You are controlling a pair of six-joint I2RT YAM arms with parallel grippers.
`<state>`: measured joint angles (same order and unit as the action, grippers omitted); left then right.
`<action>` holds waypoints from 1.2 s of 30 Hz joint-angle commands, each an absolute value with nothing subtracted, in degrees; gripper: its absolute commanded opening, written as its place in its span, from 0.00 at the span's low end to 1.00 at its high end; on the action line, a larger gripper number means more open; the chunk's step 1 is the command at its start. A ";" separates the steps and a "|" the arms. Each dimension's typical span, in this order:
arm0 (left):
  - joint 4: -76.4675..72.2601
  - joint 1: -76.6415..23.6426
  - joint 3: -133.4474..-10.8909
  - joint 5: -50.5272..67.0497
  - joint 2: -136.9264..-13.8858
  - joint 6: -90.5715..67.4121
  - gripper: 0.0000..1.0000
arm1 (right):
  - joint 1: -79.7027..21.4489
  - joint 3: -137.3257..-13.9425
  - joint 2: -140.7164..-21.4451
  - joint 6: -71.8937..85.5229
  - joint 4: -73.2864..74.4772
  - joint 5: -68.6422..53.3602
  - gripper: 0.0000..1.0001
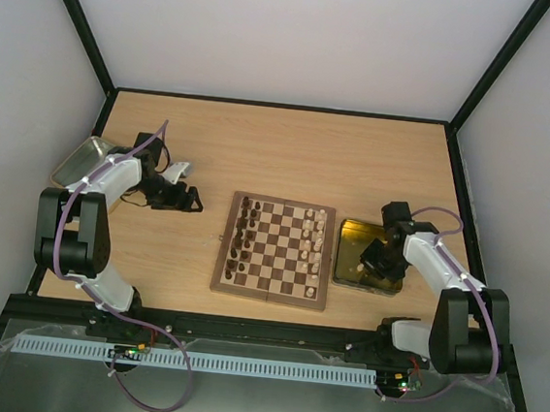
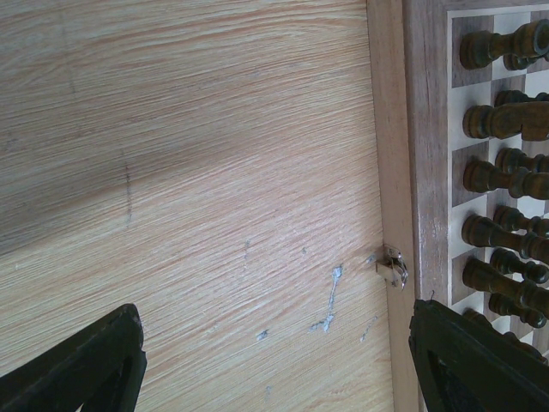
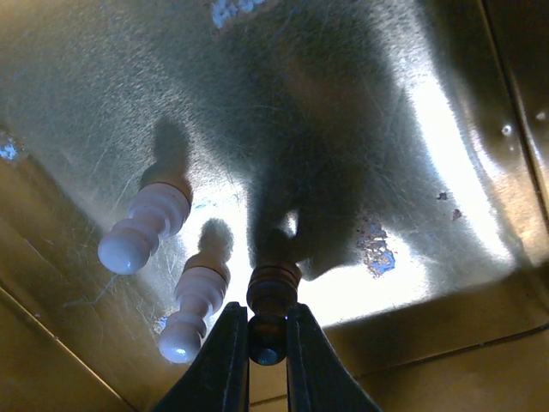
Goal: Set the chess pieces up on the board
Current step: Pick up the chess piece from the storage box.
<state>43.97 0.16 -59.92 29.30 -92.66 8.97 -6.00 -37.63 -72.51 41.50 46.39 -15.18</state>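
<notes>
My right claw [image 3: 268, 343] is pinching a dark piece [image 3: 274, 290] by its head, one finger on each side. It is down inside the yellowish tray [image 3: 403, 137], which sits near the right edge of the table [image 1: 281, 148], just beside the board [image 2: 420, 129]. Glare off the tray floor hides the foot of the piece, so I cannot tell whether it rests on the tray or hangs just above it. A cream piece [image 3: 147, 225] and a second cream piece [image 3: 194, 311] are in the same tray, both just left of the pinched one in the wrist view and apart from the claw.

My left claw [image 2: 274, 343] is spread wide over bare table wood, just beside the left edge of the board. One finger is over the wood and the other is over the board's brown border. A small metal clasp [image 2: 393, 266] shows on that edge.

The board lies in the middle of the table, somewhat closer to the near edge than the far one. Dark pieces on the board [image 2: 493, 120] stand in two files along its left side. Cream pieces on the board [image 1: 318, 239] stand along its right side.

A grey metal tray [image 1: 75, 159] sits by the left edge of the table, beside the left arm.
</notes>
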 commanded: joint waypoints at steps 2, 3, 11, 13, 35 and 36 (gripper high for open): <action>44.03 -0.06 -59.20 29.27 -92.33 8.88 0.84 | -5.87 -39.13 -71.96 40.45 48.77 -11.14 0.03; 44.03 -0.06 -59.20 29.25 -92.37 8.88 0.84 | -5.89 -40.01 -71.71 40.17 49.84 -10.19 0.03; 44.03 -0.09 -59.07 29.54 -92.72 9.06 0.84 | -5.85 -45.56 -69.37 38.63 55.62 -6.95 0.02; 44.03 -0.09 -59.12 29.52 -92.72 9.06 0.84 | -5.89 -46.32 -69.10 38.58 56.16 -6.87 0.02; 43.77 -0.26 -58.89 29.00 -92.07 8.92 0.84 | -42.57 -75.10 -83.97 49.03 62.69 -0.68 0.02; 43.73 -0.26 -58.87 28.96 -92.03 8.89 0.84 | -46.20 -76.13 -85.49 49.41 62.08 -1.45 0.02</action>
